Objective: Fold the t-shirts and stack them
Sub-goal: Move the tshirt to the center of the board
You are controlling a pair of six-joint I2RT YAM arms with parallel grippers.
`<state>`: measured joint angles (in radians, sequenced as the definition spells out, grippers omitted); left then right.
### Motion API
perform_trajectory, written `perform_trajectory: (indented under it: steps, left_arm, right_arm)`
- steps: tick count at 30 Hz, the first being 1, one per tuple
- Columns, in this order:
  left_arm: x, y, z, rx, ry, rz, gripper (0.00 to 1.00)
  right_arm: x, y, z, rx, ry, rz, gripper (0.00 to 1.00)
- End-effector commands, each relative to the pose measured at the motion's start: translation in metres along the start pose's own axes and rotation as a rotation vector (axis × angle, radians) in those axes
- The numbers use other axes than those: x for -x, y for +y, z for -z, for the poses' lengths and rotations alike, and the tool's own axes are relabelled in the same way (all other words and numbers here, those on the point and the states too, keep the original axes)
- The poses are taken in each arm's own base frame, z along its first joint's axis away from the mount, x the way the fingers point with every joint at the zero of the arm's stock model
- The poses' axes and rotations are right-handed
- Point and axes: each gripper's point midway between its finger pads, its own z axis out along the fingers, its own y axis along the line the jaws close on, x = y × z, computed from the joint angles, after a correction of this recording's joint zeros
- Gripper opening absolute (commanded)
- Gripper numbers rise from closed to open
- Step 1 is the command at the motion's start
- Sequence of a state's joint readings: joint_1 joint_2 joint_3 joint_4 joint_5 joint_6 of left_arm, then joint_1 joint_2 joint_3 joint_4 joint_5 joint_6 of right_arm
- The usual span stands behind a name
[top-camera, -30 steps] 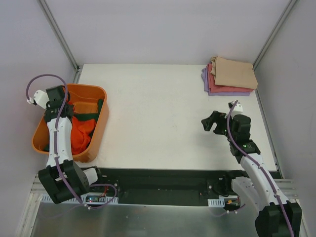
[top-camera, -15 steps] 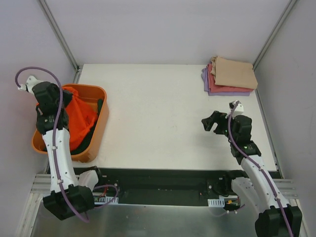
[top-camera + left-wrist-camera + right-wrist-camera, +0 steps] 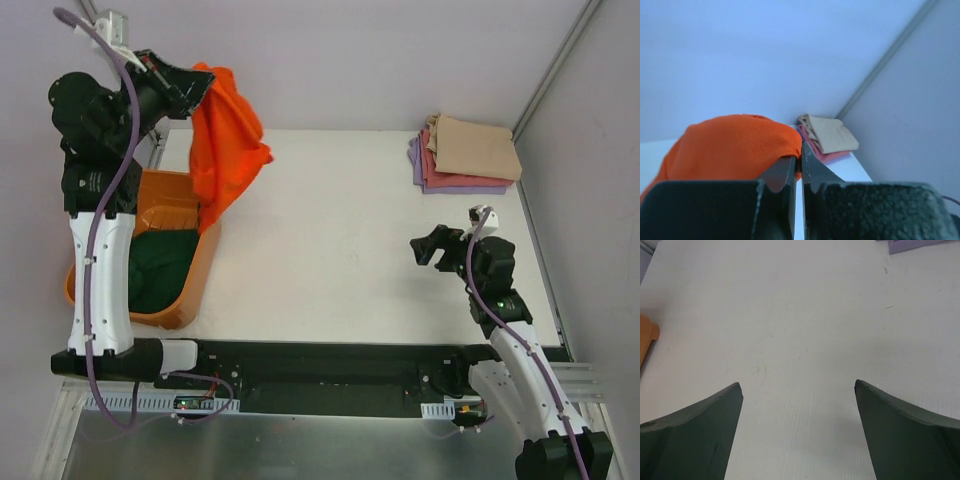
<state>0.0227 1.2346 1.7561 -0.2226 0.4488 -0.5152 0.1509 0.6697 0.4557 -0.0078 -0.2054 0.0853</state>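
Up goes the left gripper (image 3: 196, 84), high over the far left corner, jaws pinched tight on a fold of the orange t-shirt (image 3: 230, 140). In its wrist view the two dark fingers (image 3: 782, 172) all but meet, with orange cloth bunched right at their tips. The shirt hangs down and to the right of the gripper in a loose drape. Its lowest tip shows over the far right corner of the orange tub (image 3: 203, 262), though whether it touches the rim is hard to call from above. Down in the tub the dark green t-shirt (image 3: 160, 265) lies crumpled toward the near end, well below the gripper. Across the way the right gripper (image 3: 428, 246) hovers over the white table (image 3: 330, 230), jaws spread wide, with only bare tabletop between them in its own wrist view. In the far right corner sits a folded stack: tan t-shirt (image 3: 478, 148) on top, pink-red t-shirt (image 3: 432, 165) under it, lavender t-shirt (image 3: 460, 188) at the bottom, well apart from both grippers. The tabletop is plain white and faintly scuffed, closed in by pale walls (image 3: 330, 60) with grey metal posts (image 3: 562, 60) at the far corners, and a black rail (image 3: 330, 365) runs along the near edge by the arm bases
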Motion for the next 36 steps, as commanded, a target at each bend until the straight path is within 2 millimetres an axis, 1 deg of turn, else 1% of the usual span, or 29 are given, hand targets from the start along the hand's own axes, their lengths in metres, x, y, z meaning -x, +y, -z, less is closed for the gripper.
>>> perform_trajectory:
  steps: [1, 2, 5, 9, 11, 13, 14, 16, 17, 18, 19, 20, 21, 22, 23, 25, 27, 28, 30, 32, 33, 34, 35, 36]
  left_arm:
    - [-0.001, -0.09, -0.012, -0.39, 0.09, -0.072, 0.0]
    - [-0.008, -0.106, -0.015, -0.441, 0.107, -0.081, 0.0]
    - [-0.031, -0.136, -0.028, -0.539, 0.156, -0.087, 0.0]
    - [-0.064, -0.145, -0.055, -0.582, 0.238, -0.049, 0.0]
    - [-0.088, -0.147, -0.072, -0.603, 0.302, -0.007, 0.0]
    - [-0.118, -0.148, -0.088, -0.642, 0.392, 0.037, 0.0]
    - [-0.135, -0.151, -0.089, -0.683, 0.444, 0.048, 0.0]
    - [-0.18, -0.145, -0.096, -0.731, 0.562, 0.081, 0.01]
    - [-0.202, -0.138, -0.099, -0.733, 0.611, 0.093, 0.07]
    - [-0.226, -0.127, -0.106, -0.704, 0.657, 0.113, 0.13]
    - [-0.248, -0.114, -0.112, -0.67, 0.693, 0.128, 0.26]
    - [-0.268, -0.101, -0.119, -0.627, 0.723, 0.138, 0.46]
    - [-0.284, -0.086, -0.124, -0.568, 0.753, 0.149, 0.75]
    - [-0.299, -0.071, -0.13, -0.505, 0.776, 0.149, 0.99]
    - [-0.309, -0.058, -0.132, -0.448, 0.798, 0.142, 0.99]
    - [-0.317, -0.04, -0.128, -0.367, 0.812, 0.125, 0.99]
    - [-0.323, -0.023, -0.116, -0.281, 0.806, 0.085, 0.99]
    - [-0.323, -0.014, -0.11, -0.22, 0.792, 0.062, 0.99]
    - [-0.329, 0.012, -0.091, -0.082, 0.782, 0.03, 0.99]
    - [-0.341, 0.043, -0.067, 0.078, 0.784, 0.007, 0.99]
    - [-0.344, 0.055, -0.055, 0.135, 0.776, -0.003, 0.99]
    - [-0.358, 0.069, -0.037, 0.199, 0.795, 0.002, 0.99]
    - [-0.368, 0.078, -0.022, 0.239, 0.808, 0.012, 0.99]
    - [-0.373, 0.081, -0.013, 0.256, 0.804, 0.032, 0.99]
  right_arm:
    - [0.018, 0.004, 0.004, 0.006, -0.063, 0.021, 0.96]
    - [0.018, 0.004, 0.004, 0.005, -0.063, 0.023, 0.96]
    - [0.019, 0.003, 0.004, -0.001, -0.064, 0.024, 0.96]
    - [0.018, 0.002, 0.004, -0.007, -0.06, 0.021, 0.96]
    - [0.019, 0.002, 0.004, -0.007, -0.062, 0.025, 0.96]
    - [0.022, 0.001, 0.004, -0.013, -0.07, 0.029, 0.96]
    - [0.016, -0.002, 0.006, -0.03, -0.048, 0.028, 0.96]
    - [0.017, -0.004, 0.007, -0.038, -0.052, 0.034, 0.96]
    - [0.017, -0.005, 0.008, -0.048, -0.053, 0.033, 0.96]
    - [0.017, -0.006, 0.008, -0.053, -0.051, 0.036, 0.96]
    - [0.016, -0.007, 0.008, -0.059, -0.048, 0.037, 0.96]
    - [0.016, -0.008, 0.009, -0.065, -0.046, 0.039, 0.96]
    - [0.016, -0.009, 0.009, -0.072, -0.04, 0.04, 0.96]
    - [0.014, -0.01, 0.009, -0.074, -0.03, 0.039, 0.96]
    - [0.013, -0.011, 0.008, -0.08, -0.019, 0.039, 0.96]
    - [0.01, -0.011, 0.007, -0.082, 0.01, 0.037, 0.96]
    - [0.007, -0.009, 0.004, -0.074, 0.032, 0.033, 0.96]
    - [0.005, -0.009, 0.003, -0.071, 0.042, 0.03, 0.96]
    - [0.001, -0.008, -0.001, -0.06, 0.07, 0.026, 0.96]
    - [-0.005, -0.005, -0.005, -0.039, 0.108, 0.02, 0.96]
    - [-0.008, -0.005, -0.007, -0.038, 0.127, 0.009, 0.96]
    - [-0.012, -0.005, -0.011, -0.037, 0.151, -0.012, 0.96]
    - [-0.015, -0.004, -0.015, -0.028, 0.174, -0.025, 0.96]
    - [-0.018, -0.002, -0.019, -0.019, 0.19, -0.039, 0.96]
